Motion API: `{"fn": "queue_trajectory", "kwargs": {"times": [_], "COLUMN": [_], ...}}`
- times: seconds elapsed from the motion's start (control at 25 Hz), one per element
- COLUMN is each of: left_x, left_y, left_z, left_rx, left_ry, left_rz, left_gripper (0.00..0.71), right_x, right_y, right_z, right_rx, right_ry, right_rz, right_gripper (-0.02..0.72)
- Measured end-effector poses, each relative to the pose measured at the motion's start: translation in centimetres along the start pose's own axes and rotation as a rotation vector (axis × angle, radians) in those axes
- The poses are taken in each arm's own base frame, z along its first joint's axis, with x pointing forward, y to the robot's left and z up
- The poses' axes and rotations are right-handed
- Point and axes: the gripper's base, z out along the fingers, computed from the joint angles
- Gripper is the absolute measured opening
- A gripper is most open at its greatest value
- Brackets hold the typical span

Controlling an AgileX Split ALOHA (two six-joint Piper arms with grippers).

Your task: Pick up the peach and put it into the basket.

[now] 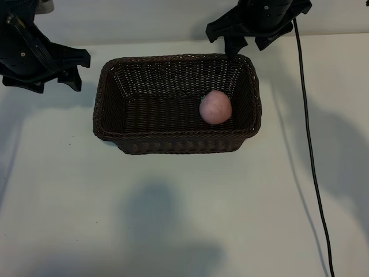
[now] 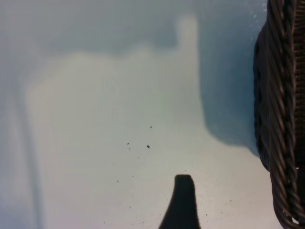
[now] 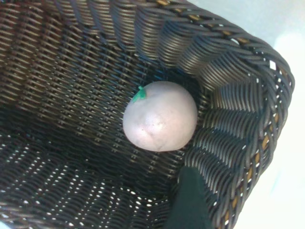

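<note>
The pale-pink peach lies on the floor of the dark-brown wicker basket, at the basket's right end and close to its wall. In the right wrist view the peach shows a small green stem nub and rests free in the corner of the basket. My right gripper hangs open above the basket's back right corner, well clear of the peach and holding nothing. One of its fingers shows over the weave. My left gripper stands open and empty beside the basket's left end.
A black cable runs down the table on the right. The white table stretches in front of the basket. In the left wrist view, one dark finger hangs over the bare table with the basket wall beside it.
</note>
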Motion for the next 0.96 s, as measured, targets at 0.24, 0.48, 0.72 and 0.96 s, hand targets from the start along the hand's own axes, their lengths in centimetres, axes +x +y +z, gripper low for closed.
{"fn": "queue_trajectory", "kwargs": {"times": [0.24,0.48,0.72,0.96], "left_x": [0.0,0.0,0.0,0.0], "left_y": [0.0,0.0,0.0,0.0], "left_z": [0.0,0.0,0.0,0.0], "left_rx": [0.0,0.0,0.0,0.0], "left_ry": [0.0,0.0,0.0,0.0], "left_rz": [0.0,0.0,0.0,0.0], "left_gripper": [0.593,0.591,0.591,0.591], "right_x": [-0.02,-0.02,-0.02,-0.02], "right_y": [-0.22,-0.26,-0.3,-0.32], "right_z": [0.0,0.0,-0.01,-0.01], "right_rx": [0.024,0.029,0.033,0.035], "right_ry": [-0.002,-0.002,-0.002,-0.002], "right_rz": [-0.009,-0.011,-0.012,-0.013], "right_gripper": [0.561,0.559,0.559,0.559]}}
